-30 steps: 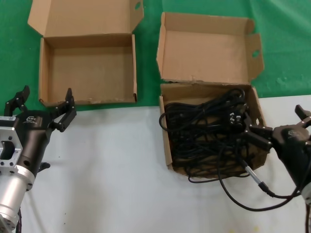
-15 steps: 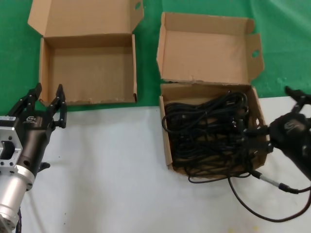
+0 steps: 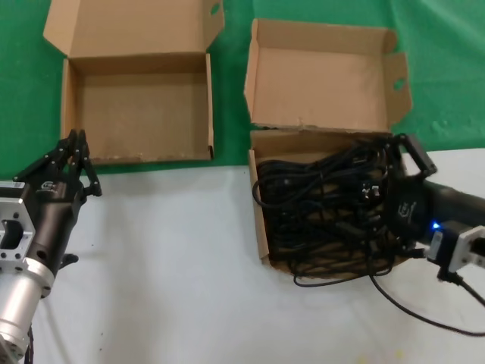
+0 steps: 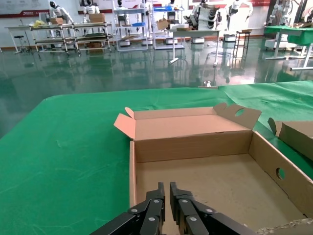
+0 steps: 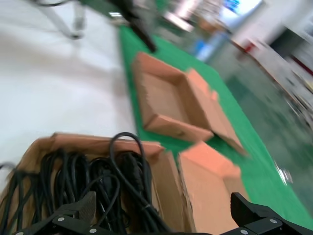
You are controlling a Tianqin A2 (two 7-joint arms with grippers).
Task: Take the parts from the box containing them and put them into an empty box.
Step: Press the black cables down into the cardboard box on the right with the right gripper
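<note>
Right gripper: I see my right gripper point(image 3: 383, 186) reaching in over the right-hand side of the box containing them point(image 3: 261, 227), jaws spread wide. One finger sits above the rear right corner; the other is above the cables. I cannot confirm anything between the fingers.

Left gripper: my left gripper point(image 3: 74, 155) hovers at the front left corner of an empty box point(image 3: 136, 155). In the left wrist view its fingers point(image 4: 154, 208) are nearly closed with nothing between them.

Parts: the parts point(image 3: 318, 212) lie as a black tangle filling the squarish box. One cable point(image 3: 424, 315) spills over the front right edge onto the white surface.

Source box: it stands on the right, lid hinged up behind it, side flaps folded, front edge on the white surface point(image 3: 167, 273).

Receiving box: it sits to the left of the source box, well apart, on the green cloth point(image 3: 447, 68), lid laid back flat, floor bare.
</note>
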